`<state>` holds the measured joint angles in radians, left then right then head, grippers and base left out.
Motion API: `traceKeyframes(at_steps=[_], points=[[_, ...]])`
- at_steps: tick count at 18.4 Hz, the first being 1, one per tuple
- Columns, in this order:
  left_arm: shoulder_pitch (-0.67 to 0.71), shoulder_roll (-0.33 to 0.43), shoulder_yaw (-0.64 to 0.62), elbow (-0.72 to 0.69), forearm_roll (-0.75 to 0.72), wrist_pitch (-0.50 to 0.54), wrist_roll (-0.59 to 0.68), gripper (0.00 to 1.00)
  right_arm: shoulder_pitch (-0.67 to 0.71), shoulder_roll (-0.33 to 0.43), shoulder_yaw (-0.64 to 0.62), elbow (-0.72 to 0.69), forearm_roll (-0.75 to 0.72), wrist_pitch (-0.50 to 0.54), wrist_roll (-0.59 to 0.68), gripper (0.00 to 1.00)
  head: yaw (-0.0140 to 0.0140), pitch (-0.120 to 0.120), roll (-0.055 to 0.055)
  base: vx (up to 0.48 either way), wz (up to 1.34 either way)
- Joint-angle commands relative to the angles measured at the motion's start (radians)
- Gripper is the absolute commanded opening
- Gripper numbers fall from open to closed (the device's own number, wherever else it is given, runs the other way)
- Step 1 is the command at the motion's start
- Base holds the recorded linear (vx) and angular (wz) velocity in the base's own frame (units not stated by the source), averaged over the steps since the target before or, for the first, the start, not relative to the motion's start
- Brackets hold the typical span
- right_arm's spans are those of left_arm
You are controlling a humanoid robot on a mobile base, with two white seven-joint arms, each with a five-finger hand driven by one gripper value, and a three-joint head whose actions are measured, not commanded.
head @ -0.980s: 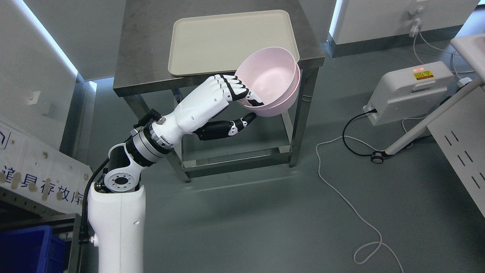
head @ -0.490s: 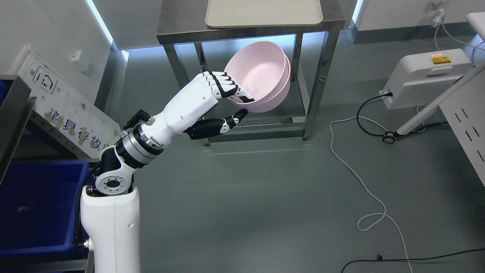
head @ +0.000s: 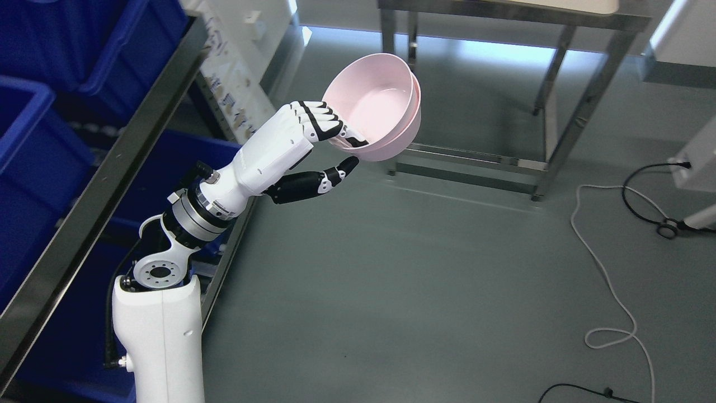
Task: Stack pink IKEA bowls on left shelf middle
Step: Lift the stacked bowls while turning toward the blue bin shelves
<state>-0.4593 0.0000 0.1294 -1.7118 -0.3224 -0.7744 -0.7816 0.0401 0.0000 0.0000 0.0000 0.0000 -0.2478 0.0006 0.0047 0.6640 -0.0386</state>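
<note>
Pink bowls [head: 376, 115], two nested one inside the other, hang in the air to the right of the metal shelf rack [head: 106, 168] and well clear of it, tilted so their open mouths face up and toward the camera. The left hand [head: 321, 137] has them by the near rim: its fingers [head: 319, 120] curl over the lip into the inner bowl, while the black thumb [head: 335, 173] points out below the wall and seems barely to touch it. They look like light, stiff, smooth plastic, so weight is little worry, but a rim pinch on a glossy surface may slip or let the inner bowl shift. A firmer thumb under the outer wall would steady them. Blue bins [head: 33, 129] sit on the rack's levels.
</note>
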Motion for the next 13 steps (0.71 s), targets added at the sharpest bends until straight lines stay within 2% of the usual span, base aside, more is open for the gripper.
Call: traceKeyframes(at_steps=[1,6,10,13], points=[[0.001,0.017,0.041,-0.011,0.0,0.003,0.001,0.03,0.0,-0.017,-0.005,-0.017,-0.002,0.001,-0.001,1.0,0.0,0.0,0.0,-0.278,0.85],[0.007,0.017,0.046,-0.015,0.063,0.001,-0.001,0.03,0.0,-0.017,-0.005,-0.017,-0.002,0.001,-0.001,1.0,0.0,0.0,0.0,-0.227,0.91],[0.001,0.017,-0.059,-0.052,0.077,-0.002,0.001,0.03,0.0,-0.017,-0.005,-0.017,-0.002,0.001,-0.001,1.0,0.0,0.0,0.0,-0.156,1.07],[-0.009,0.017,-0.073,-0.052,0.077,-0.008,0.001,0.03,0.0,-0.017,-0.005,-0.017,-0.002,0.001,-0.001,1.0,0.0,0.0,0.0,-0.065,1.12]])
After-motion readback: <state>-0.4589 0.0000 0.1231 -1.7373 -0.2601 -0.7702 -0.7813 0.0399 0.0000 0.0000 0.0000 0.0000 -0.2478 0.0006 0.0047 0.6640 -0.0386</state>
